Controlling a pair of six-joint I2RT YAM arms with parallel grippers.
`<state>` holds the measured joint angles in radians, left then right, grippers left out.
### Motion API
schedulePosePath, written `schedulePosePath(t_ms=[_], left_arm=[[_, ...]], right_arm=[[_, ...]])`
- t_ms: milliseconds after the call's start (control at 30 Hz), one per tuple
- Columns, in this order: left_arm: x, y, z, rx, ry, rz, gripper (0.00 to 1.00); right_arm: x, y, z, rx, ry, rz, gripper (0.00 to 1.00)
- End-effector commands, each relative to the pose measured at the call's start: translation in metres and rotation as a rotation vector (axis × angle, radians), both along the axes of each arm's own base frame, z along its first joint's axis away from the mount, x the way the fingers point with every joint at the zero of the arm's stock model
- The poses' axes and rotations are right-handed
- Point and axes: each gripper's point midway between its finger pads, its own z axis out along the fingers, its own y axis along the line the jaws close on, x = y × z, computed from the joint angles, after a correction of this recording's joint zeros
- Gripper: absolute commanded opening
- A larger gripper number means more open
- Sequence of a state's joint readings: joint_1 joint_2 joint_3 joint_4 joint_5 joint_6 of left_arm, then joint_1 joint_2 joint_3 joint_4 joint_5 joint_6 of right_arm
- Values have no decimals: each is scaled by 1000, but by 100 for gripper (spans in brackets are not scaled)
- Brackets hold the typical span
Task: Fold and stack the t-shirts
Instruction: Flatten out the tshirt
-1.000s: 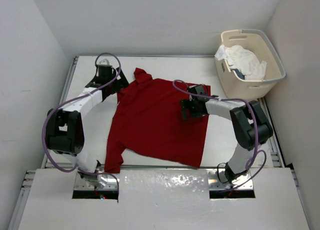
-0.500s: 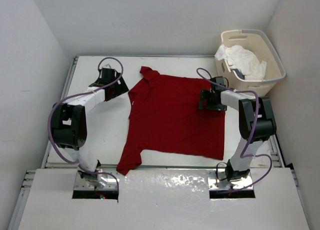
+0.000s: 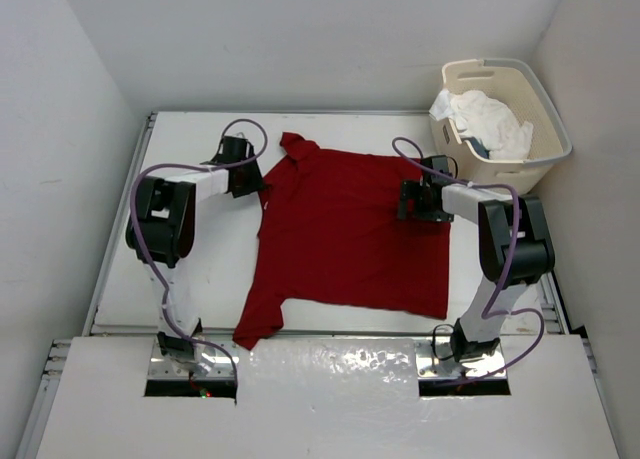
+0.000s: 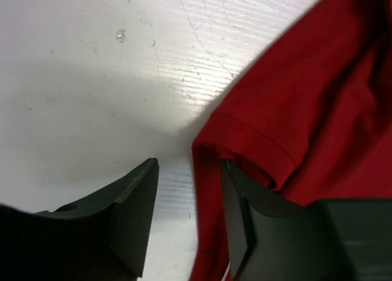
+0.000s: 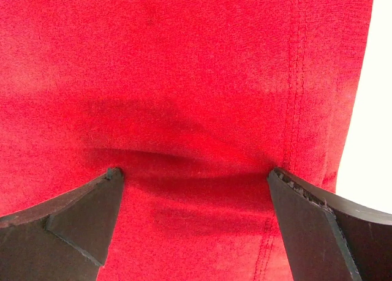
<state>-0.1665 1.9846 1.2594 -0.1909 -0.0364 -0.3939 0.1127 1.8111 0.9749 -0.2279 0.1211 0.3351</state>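
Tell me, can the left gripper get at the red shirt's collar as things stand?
Probably yes: the left gripper straddles the edge of the collar of the red shirt, and nothing blocks it.

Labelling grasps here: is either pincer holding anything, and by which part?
Nothing is gripped yet. The left pincer straddles the collar of the red shirt, jaws apart; the right pincer stands wide open over the shirt's body.

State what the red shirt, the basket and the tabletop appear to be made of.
The red shirt: soft matte knit cloth, likely cotton; fine weave and stitched hem show. The basket: smooth cream moulded plastic, by its rigid rim. The tabletop: white-painted board, perhaps wood; faint grain lines and scuffs.
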Motion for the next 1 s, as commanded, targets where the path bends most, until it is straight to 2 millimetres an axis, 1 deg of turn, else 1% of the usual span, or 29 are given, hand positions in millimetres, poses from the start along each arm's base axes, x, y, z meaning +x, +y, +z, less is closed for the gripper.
schedulePosePath(t_ms=[0,67,133,167,200,267,300,333,367,433,500,533,567,600,633,667,700,733,767,800,833,867,900,933,967], left_arm=[[9,-11,-3,20,-28,-41,42],[7,-16,-11,61,-18,-44,41],[9,-13,-17,93,-15,-29,34],[9,-12,-20,96,-8,-24,28],[13,-11,-20,104,-8,-16,16],[17,-9,-17,117,-17,6,10],[21,-5,-14,134,-32,28,3],[25,-4,-8,133,-54,37,0],[29,-2,-4,144,-68,49,0],[37,2,12,156,-114,75,0],[44,18,31,219,-164,143,0],[43,29,35,263,-157,179,0],[49,46,48,335,-180,238,0],[52,54,48,382,-172,236,0],[52,68,48,415,-152,258,0],[63,71,52,410,-165,259,0],[70,79,54,417,-174,255,0],[77,82,56,415,-187,253,0],[87,84,62,413,-211,257,0],[92,86,54,432,-202,236,0],[98,88,55,440,-209,227,0],[108,91,65,459,-234,243,0],[112,91,56,490,-216,211,0],[122,95,68,507,-242,224,0],[126,94,60,513,-227,215,0]], right_arm=[[-37,-5,-22,-10,129,11,99],[-39,-5,-22,-12,135,10,99],[-40,-6,-23,-15,133,7,99],[-40,-6,-23,-17,132,8,99],[-42,-8,-24,-26,136,7,99],[-43,-11,-24,-37,140,4,99],[-44,-12,-25,-46,141,4,99],[-45,-15,-25,-62,146,2,99],[-46,-17,-26,-69,151,3,99],[-49,-19,-26,-85,159,5,99],[-52,-24,-28,-109,172,4,98],[-52,-27,-27,-128,174,3,98],[-54,-29,-28,-138,180,3,98],[-54,-30,-28,-148,182,12,98],[-54,-32,-28,-154,181,17,97],[-53,-32,-28,-161,180,35,97],[-52,-31,-28,-158,180,50,97],[-50,-30,-27,-155,177,59,96],[-50,-31,-27,-160,178,59,96],[-50,-32,-27,-167,185,67,97],[-45,-32,-25,-168,181,69,97],[-44,-32,-24,-174,187,80,97],[-43,-32,-26,-178,195,84,97],[-36,-33,-22,-183,189,82,97],[-33,-34,-21,-191,186,86,97]])
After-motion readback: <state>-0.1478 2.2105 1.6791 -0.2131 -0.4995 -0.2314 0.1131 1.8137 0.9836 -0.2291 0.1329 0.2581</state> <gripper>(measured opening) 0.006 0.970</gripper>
